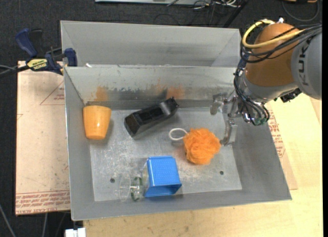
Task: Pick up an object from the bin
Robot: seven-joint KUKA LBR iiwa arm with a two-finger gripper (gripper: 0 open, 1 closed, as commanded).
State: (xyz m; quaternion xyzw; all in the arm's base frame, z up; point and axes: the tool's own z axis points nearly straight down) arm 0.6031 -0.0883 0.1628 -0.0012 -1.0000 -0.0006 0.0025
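My gripper [225, 139] is low in the bin's right part, its tip right at the right edge of an orange mesh bath puff [201, 146] with a white loop [177, 134]. Nothing shows held in it. A black stapler-like tool [150, 116] lies left of the puff, toward the back wall. In front of the puff sits a blue box [163, 176].
An orange plastic cup [97, 122] lies at the left side of the bin. A clear glass or plastic piece [132, 187] rests against the blue box near the front wall. The arm with its orange cover and cables comes in over the right rim.
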